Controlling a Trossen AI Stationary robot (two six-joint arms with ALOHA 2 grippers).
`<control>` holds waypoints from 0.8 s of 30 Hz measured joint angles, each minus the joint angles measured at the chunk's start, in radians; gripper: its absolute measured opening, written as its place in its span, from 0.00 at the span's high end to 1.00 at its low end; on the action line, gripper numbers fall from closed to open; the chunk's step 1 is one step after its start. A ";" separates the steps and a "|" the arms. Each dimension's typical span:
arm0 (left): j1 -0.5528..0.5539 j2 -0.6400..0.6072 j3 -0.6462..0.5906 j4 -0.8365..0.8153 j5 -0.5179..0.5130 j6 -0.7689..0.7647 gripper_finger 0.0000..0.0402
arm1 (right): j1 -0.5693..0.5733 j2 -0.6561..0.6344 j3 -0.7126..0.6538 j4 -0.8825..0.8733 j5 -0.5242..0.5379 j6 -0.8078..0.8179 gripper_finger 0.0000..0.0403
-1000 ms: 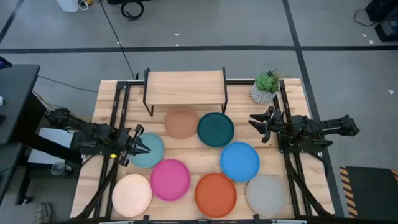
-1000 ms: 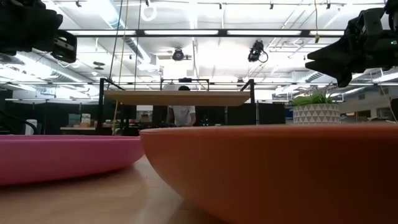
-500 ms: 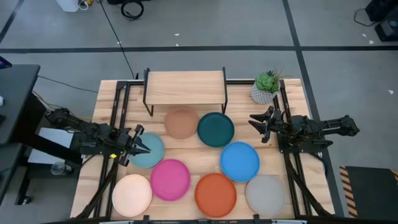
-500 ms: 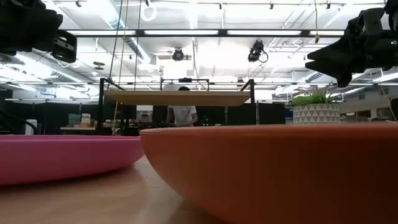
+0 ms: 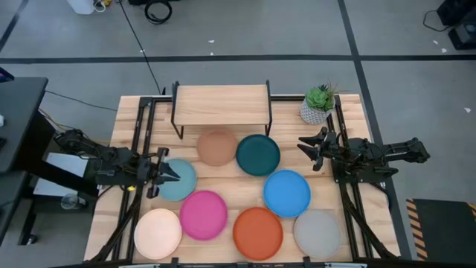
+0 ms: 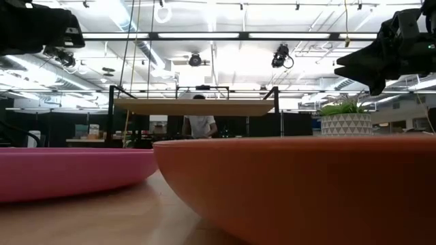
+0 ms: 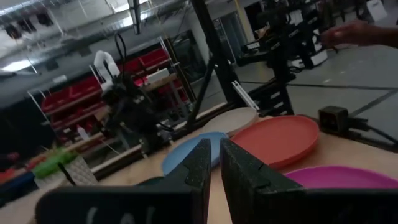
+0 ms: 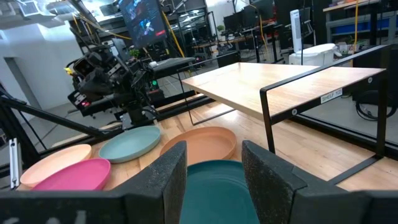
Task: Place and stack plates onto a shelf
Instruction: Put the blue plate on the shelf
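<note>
Eight plates lie flat on the table in the high view: tan, dark teal, light teal, bright blue, pink, orange, cream and grey. The shelf stands at the far edge on black legs, its top bare. My left gripper hovers above the light teal plate's left edge, fingers level with only a narrow gap. My right gripper hangs open in the air right of the dark teal plate, touching nothing.
A potted plant stands at the far right, beside the shelf and just beyond my right arm. Black rails run along both table sides. A person stands in the room behind the shelf. Bare wood shows between the plates and the shelf's legs.
My left gripper has turned a little in place and shows a different outline in the low view. The right arm and all plates have kept still.
</note>
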 joint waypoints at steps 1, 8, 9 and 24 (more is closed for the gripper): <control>0.000 0.000 0.000 0.002 -0.002 0.009 0.89 | 0.000 0.000 0.000 0.000 0.000 0.000 0.60; 0.000 0.000 0.000 0.001 0.000 -0.089 0.89 | 0.000 0.000 0.000 0.002 0.001 0.000 0.60; 0.000 0.000 0.000 0.002 0.001 -0.140 0.89 | 0.000 0.000 0.000 0.005 0.001 0.000 0.60; 0.000 0.000 0.000 0.098 -0.002 -0.434 0.89 | -0.002 0.013 0.000 0.195 -0.135 -0.067 0.60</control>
